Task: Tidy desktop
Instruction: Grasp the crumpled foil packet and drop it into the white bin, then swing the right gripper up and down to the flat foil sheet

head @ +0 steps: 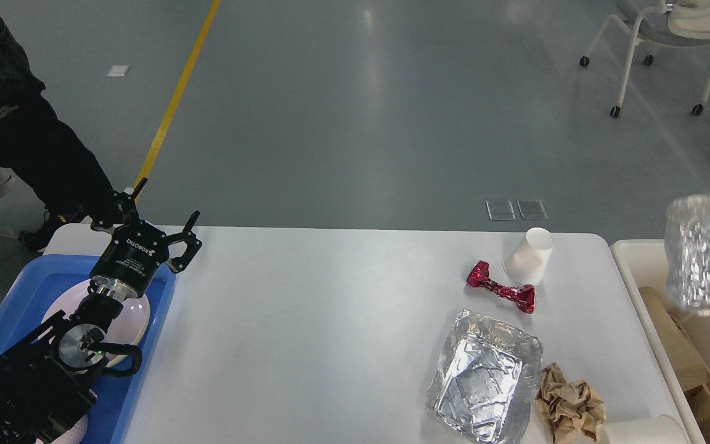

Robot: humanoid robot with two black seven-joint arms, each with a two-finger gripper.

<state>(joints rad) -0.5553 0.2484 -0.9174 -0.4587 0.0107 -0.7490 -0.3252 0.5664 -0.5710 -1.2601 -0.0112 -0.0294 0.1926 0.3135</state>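
**Left claw spread above tray corner**

The left gripper is held with fingers apart, gripping nothing, over the blue tray. The white desktop is spread to its right, where a foil tray and paper cup are seen well apart from it.

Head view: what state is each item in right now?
Left end effector: open, empty, above tray edge.
Cup: upside down, standing.
Red wrapper: twisted, lying flat.
Foil tray: dented, empty.
Brown paper: crumpled.
Foil sheet: airborne, blurred, over bin.
Desktop: still cluttered.
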